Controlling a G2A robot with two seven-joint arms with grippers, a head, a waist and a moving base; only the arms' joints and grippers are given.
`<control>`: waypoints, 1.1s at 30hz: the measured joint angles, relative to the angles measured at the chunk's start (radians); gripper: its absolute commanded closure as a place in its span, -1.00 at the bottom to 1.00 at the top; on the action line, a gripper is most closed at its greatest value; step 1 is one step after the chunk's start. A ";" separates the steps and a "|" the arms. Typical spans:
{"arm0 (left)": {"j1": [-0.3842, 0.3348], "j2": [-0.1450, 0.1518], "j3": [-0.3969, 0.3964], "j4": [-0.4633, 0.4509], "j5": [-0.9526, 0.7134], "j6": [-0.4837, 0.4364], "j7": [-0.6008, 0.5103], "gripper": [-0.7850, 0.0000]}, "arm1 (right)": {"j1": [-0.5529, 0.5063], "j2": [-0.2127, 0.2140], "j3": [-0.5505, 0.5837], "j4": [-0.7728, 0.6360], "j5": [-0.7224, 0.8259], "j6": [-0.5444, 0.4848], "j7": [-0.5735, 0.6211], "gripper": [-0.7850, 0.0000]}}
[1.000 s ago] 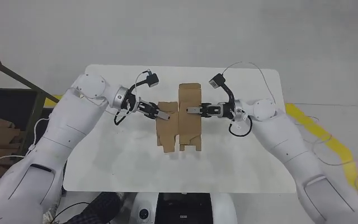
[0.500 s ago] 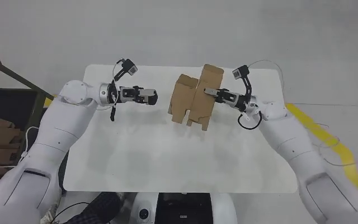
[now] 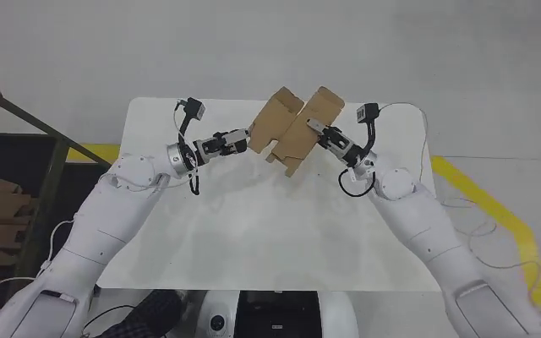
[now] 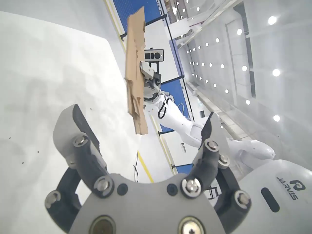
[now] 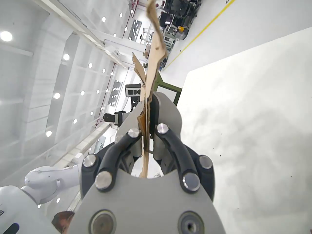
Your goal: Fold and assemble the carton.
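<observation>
Carton (image 3: 296, 131) status: pinched in the right gripper (image 5: 147, 108), whose jaws were pressed together on a double thickness of board. The blank hung clear above the table (image 3: 254, 237), over its far edge, with no part resting on the surface. The left gripper (image 3: 243, 136) hovered above the table's far left portion, level with the blank and just beside its free panel. Its jaws were spread and held nothing.

Handling, as judged: the board looked light and thin, stiff across each panel but free to hinge at the score lines. Loose flaps would likely swing, and a hard pinch could crush the fluting. A grip on a main panel close to a score line appeared safer than one on a flap.

View differences: the right wrist view showed the board edge-on inside the clamped jaws. The left wrist view showed the blank ahead of the spread jaws, not between them. The top view showed two panels opened at an angle.
</observation>
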 measured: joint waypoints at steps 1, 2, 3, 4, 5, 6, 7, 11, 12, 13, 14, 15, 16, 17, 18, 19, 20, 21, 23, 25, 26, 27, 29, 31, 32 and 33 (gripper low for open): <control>0.008 0.000 -0.006 -0.008 0.006 0.004 0.015 -1.00 | -0.006 -0.001 0.004 -0.009 -0.011 0.008 -0.020 1.00; 0.017 0.000 -0.011 -0.017 0.013 0.009 0.030 -1.00 | -0.012 -0.001 0.008 -0.016 -0.023 0.016 -0.040 1.00; 0.027 0.000 -0.015 -0.029 0.021 0.017 0.047 -1.00 | -0.020 -0.003 0.012 -0.026 -0.037 0.025 -0.063 1.00; 0.034 0.000 -0.017 -0.038 0.028 0.025 0.057 -0.73 | -0.025 -0.004 0.014 -0.032 -0.047 0.032 -0.079 1.00; 0.040 -0.001 -0.017 -0.047 0.036 0.034 0.065 -0.57 | -0.030 -0.005 0.016 -0.039 -0.055 0.038 -0.093 1.00; 0.046 -0.002 -0.013 -0.059 0.048 0.045 0.069 -0.45 | -0.037 -0.007 0.017 -0.048 -0.064 0.044 -0.108 1.00; 0.048 -0.004 -0.010 -0.065 0.055 0.052 0.070 -0.25 | -0.041 -0.009 0.018 -0.055 -0.070 0.049 -0.118 1.00; 0.045 -0.012 0.008 -0.066 0.094 0.075 0.084 -0.10 | -0.053 -0.018 0.016 -0.079 -0.095 0.066 -0.145 1.00; 0.041 -0.015 0.013 -0.063 0.101 0.080 0.088 -0.03 | -0.055 -0.021 0.015 -0.084 -0.099 0.069 -0.150 1.00; 0.036 -0.018 0.019 -0.057 0.109 0.083 0.094 0.02 | -0.058 -0.024 0.013 -0.090 -0.105 0.072 -0.155 1.00; 0.032 -0.021 0.023 -0.052 0.114 0.085 0.099 0.04 | -0.060 -0.026 0.012 -0.094 -0.108 0.074 -0.158 1.00; 0.028 -0.024 0.028 -0.048 0.118 0.085 0.105 0.04 | -0.063 -0.030 0.010 -0.098 -0.112 0.075 -0.159 1.00; 0.026 -0.027 0.031 -0.045 0.118 0.082 0.107 0.05 | -0.064 -0.032 0.008 -0.100 -0.114 0.076 -0.160 1.00; 0.023 -0.029 0.033 -0.041 0.118 0.077 0.109 0.11 | -0.066 -0.035 0.007 -0.101 -0.115 0.077 -0.161 1.00; 0.021 -0.031 0.034 -0.037 0.118 0.069 0.113 0.15 | -0.068 -0.038 0.006 -0.101 -0.115 0.076 -0.161 1.00; 0.020 -0.033 0.034 -0.034 0.119 0.063 0.116 0.18 | -0.069 -0.040 0.005 -0.100 -0.116 0.075 -0.161 1.00; 0.020 -0.035 0.034 -0.032 0.118 0.059 0.119 0.22 | -0.070 -0.042 0.005 -0.099 -0.116 0.074 -0.161 1.00; 0.020 -0.037 0.033 -0.029 0.117 0.054 0.123 0.29 | -0.070 -0.046 0.004 -0.098 -0.116 0.073 -0.160 1.00; 0.020 -0.040 0.030 -0.025 0.115 0.050 0.127 0.36 | -0.071 -0.050 0.004 -0.097 -0.115 0.073 -0.159 1.00; 0.021 -0.042 0.027 -0.023 0.111 0.049 0.130 0.44 | -0.071 -0.054 0.006 -0.094 -0.117 0.072 -0.157 1.00; 0.022 -0.043 0.026 -0.022 0.110 0.049 0.131 0.49 | -0.072 -0.056 0.007 -0.094 -0.117 0.072 -0.157 1.00; 0.022 -0.045 0.023 -0.021 0.109 0.049 0.132 0.53 | -0.073 -0.059 0.008 -0.094 -0.118 0.072 -0.156 1.00; 0.023 -0.047 0.021 -0.020 0.109 0.049 0.132 0.61 | -0.075 -0.062 0.010 -0.095 -0.119 0.070 -0.153 1.00; 0.023 -0.049 0.018 -0.018 0.109 0.055 0.133 0.66 | -0.078 -0.066 0.011 -0.097 -0.110 0.070 -0.147 1.00; 0.023 -0.050 0.016 -0.016 0.107 0.058 0.133 0.72 | -0.079 -0.068 0.013 -0.097 -0.108 0.069 -0.144 1.00; 0.023 -0.051 0.015 -0.014 0.105 0.064 0.134 0.77 | -0.080 -0.069 0.015 -0.097 -0.108 0.068 -0.141 1.00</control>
